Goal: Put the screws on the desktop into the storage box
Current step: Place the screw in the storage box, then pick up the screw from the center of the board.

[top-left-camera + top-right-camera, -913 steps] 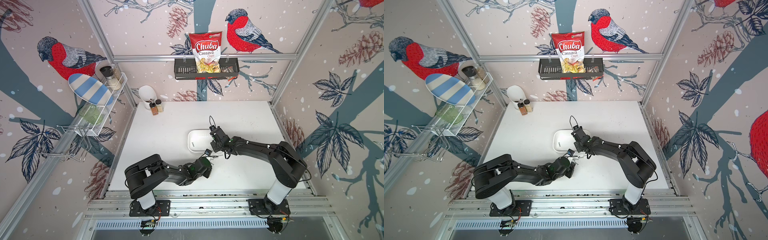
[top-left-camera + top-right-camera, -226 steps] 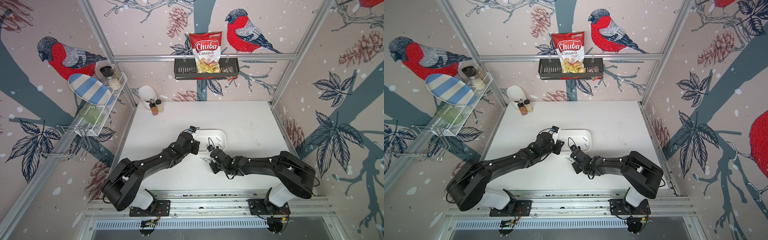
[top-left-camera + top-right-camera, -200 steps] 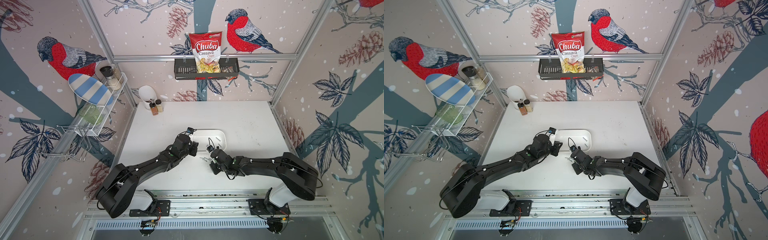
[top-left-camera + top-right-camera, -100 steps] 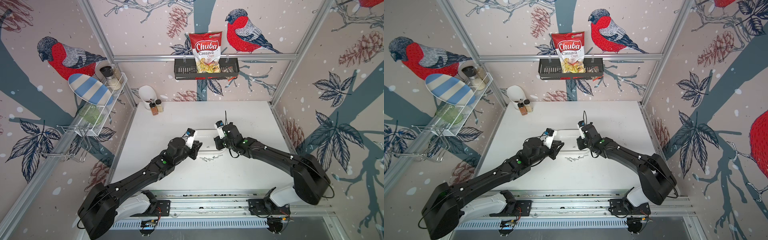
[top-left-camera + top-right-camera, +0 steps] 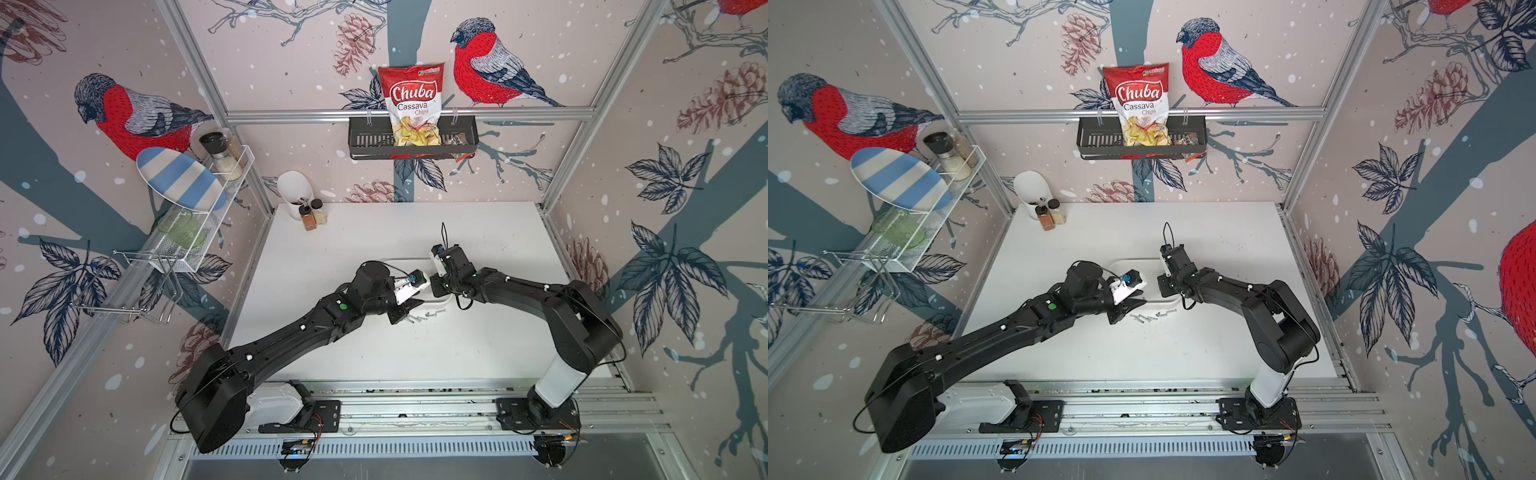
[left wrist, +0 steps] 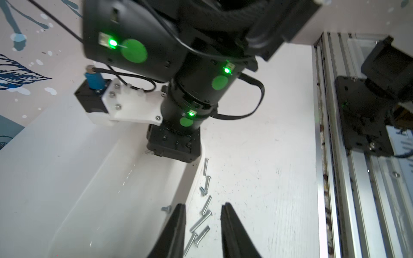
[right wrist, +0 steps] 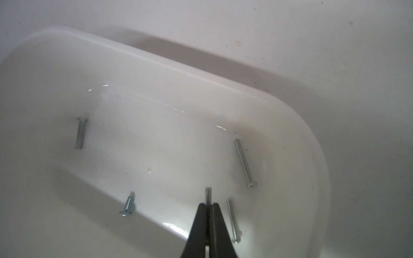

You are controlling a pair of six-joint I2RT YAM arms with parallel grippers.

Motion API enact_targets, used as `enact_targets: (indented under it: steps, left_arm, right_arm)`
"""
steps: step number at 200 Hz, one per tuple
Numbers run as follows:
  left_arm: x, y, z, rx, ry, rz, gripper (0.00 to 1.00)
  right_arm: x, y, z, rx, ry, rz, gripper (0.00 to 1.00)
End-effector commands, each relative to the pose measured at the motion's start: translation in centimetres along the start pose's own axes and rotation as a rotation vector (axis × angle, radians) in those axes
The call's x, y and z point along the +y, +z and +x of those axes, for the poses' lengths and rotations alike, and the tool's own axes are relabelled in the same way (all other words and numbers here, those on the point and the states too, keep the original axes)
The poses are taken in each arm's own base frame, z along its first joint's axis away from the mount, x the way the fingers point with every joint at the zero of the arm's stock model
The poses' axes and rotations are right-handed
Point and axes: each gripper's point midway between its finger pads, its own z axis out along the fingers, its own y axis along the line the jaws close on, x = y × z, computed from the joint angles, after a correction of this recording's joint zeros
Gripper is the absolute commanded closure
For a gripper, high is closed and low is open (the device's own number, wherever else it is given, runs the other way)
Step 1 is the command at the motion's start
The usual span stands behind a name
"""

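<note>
There's just one label to read: the red-and-white crisp bag [image 5: 411,104] standing in the black slotted basket [image 5: 365,143] on the back rail says "Chuba Cassava Chips". No other writing is legible.

On the white bench [image 5: 478,345], the storage box [image 5: 409,265] sits about mid-bench, with both arms reaching in at it. The right tool [image 7: 209,207] hangs over the box interior, its fingers clenched on a single screw [image 7: 208,195] whose shaft pokes out past the tips. The right wrist view shows four loose screws on the box floor. There's a short one [image 7: 80,133] off by itself, a stubby one [image 7: 127,206], a long one [image 7: 244,163] near the rounded end and a second long one [image 7: 232,221] just beside the tool.

The left tool [image 6: 203,207] is released, jaws standing apart and gripping nothing. Seen between its fingers are the screws on the bench [image 6: 206,206], a loose string just outside the box's wall. I count seven, and a few of them touch or cross. In both top views they show as a small silver scatter [image 5: 424,315] [image 5: 1152,316] just beside the box's near edge.

At the far left corner of the bench stand two spice jars, a brown one [image 5: 308,220] and a paler one [image 5: 319,212], touching a single white cup [image 5: 293,187].
</note>
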Motion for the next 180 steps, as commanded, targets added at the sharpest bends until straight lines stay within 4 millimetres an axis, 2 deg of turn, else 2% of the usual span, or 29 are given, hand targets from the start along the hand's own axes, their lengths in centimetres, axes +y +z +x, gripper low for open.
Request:
enact_targets:
  steps: [1, 15, 58, 106, 130, 180]
  left_arm:
    - [-2.9, 0.4, 3.2, 0.09, 0.221, 0.087, 0.68]
    - [-3.7, 0.6, 4.3, 0.098, 0.291, 0.108, 0.68]
    - [-3.0, 1.9, 7.6, 0.237, 0.306, 0.098, 0.68]
    - [-1.6, 3.6, 10.8, 0.379, 0.3, 0.066, 0.7]
    - [-0.5, 4.0, 11.7, 0.426, 0.313, 0.017, 0.7]
    - [0.4, 4.9, 11.8, 0.436, 0.336, -0.027, 0.68]
  right_arm:
    - [-0.4, 0.5, -0.5, -0.02, -0.035, 0.063, 0.97]
    - [-0.4, 0.9, -0.2, -0.004, -0.046, 0.079, 0.96]
    - [-0.1, 1.4, 0.3, 0.014, -0.08, 0.105, 0.89]
    - [0.3, 1.1, 0.1, 0.005, -0.09, 0.102, 0.79]
    - [0.6, 0.6, -0.2, -0.01, -0.093, 0.095, 0.77]
    - [1.6, -1.7, -1.2, -0.071, -0.09, 0.055, 0.76]
